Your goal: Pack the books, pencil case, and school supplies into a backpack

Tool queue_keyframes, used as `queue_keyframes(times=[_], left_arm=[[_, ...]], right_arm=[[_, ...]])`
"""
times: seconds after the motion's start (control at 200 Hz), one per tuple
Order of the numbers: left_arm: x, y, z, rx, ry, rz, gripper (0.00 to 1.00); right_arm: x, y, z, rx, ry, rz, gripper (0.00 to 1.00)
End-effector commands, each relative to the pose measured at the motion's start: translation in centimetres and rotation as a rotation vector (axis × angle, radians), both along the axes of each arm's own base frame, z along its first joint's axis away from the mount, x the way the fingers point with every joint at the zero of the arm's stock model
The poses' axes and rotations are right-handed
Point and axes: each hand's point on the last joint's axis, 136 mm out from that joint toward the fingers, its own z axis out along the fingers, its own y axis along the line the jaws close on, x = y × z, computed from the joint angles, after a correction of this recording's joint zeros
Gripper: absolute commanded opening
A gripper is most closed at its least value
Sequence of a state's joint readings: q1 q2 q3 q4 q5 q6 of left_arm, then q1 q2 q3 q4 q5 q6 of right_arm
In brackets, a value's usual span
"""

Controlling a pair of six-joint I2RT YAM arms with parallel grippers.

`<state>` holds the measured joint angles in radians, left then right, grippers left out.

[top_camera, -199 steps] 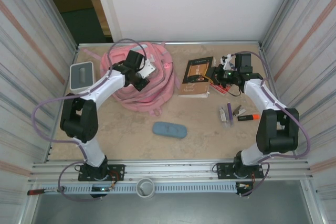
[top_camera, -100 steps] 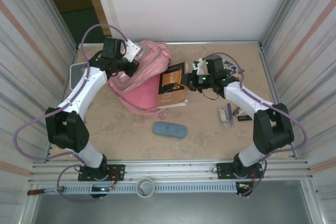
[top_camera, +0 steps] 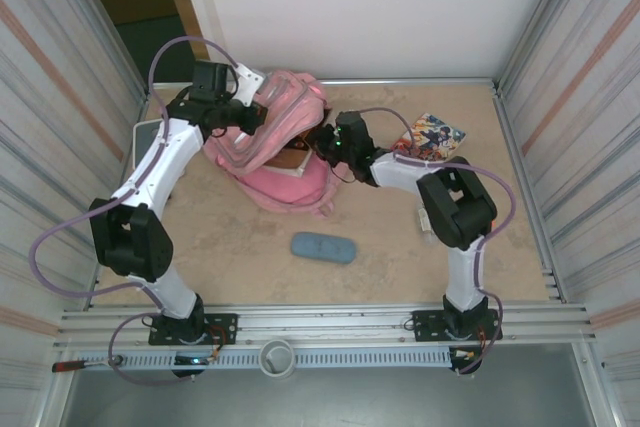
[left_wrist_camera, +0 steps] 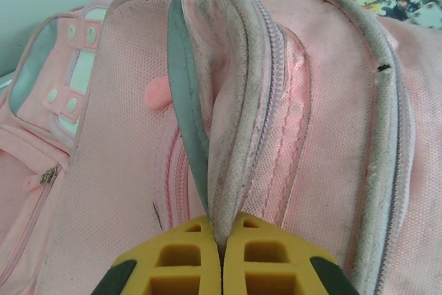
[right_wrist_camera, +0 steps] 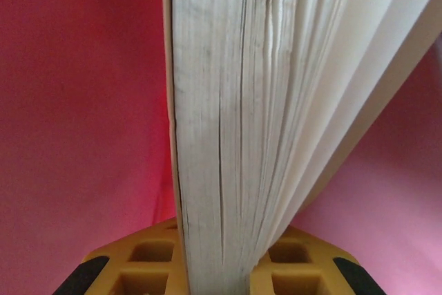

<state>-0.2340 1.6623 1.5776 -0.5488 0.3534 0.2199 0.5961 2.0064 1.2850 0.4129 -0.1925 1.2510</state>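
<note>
The pink backpack [top_camera: 285, 182] lies at the back left with its mouth held open. My left gripper [top_camera: 252, 113] is shut on the backpack's upper rim [left_wrist_camera: 228, 136] and holds it up; the yellow fingers [left_wrist_camera: 173, 260] pinch the pale trim. My right gripper [top_camera: 322, 143] is shut on the brown book [top_camera: 293, 160], whose far end is inside the opening. The right wrist view has its page edges [right_wrist_camera: 235, 115] between the fingers [right_wrist_camera: 138, 260], with pink lining [right_wrist_camera: 83, 101] all around. The comic book [top_camera: 432, 135] lies at the back right. The pencil case [top_camera: 323, 247] lies mid-table. The school supplies are partly hidden behind my right arm.
A white box with a grey top [top_camera: 145, 135] sits at the left wall, partly behind my left arm. Striped curtains close in the table on both sides. The comic book [left_wrist_camera: 395, 1] also peeks over the backpack in the left wrist view.
My right gripper has carried the brown book leftward from the table into the backpack's mouth. The left gripper has lifted the backpack's rim. The comic book now lies uncovered.
</note>
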Motion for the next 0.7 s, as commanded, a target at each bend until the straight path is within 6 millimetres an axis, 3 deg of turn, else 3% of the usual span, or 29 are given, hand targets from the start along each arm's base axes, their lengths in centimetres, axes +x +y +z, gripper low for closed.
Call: queue_keyframes(times=[0.0,0.085,0.185,0.346,0.456,0.696], left_arm=[[1.1,-1.3,6.4,-0.143,-0.148,-0.037,0.00],[1.2,-1.9,6.1,-0.176,-0.124,-0.050,0.00],[1.3,-2.5,6.2,-0.211,-0.107,-0.071,0.00],[1.5,-2.9,6.5,-0.234,-0.099,-0.082,0.00],[1.7,-2.7,6.4,-0.244,-0.098,-0.076,0.00],[1.9,-2.4,6.1,-0.263,-0.081,-0.067,0.00]], right_arm=[[4.0,1.2,5.7,0.148,-0.179,-0.143,0.00],[5.1,1.8,4.8,0.133,-0.187,-0.203,0.04],[6.6,2.2,3.2,0.100,-0.190,-0.296,0.22],[8.0,3.6,1.9,0.019,-0.207,-0.252,0.38],[6.7,2.9,1.8,-0.024,-0.203,-0.177,0.50],[1.3,-1.7,2.8,-0.161,-0.197,-0.057,0.57]])
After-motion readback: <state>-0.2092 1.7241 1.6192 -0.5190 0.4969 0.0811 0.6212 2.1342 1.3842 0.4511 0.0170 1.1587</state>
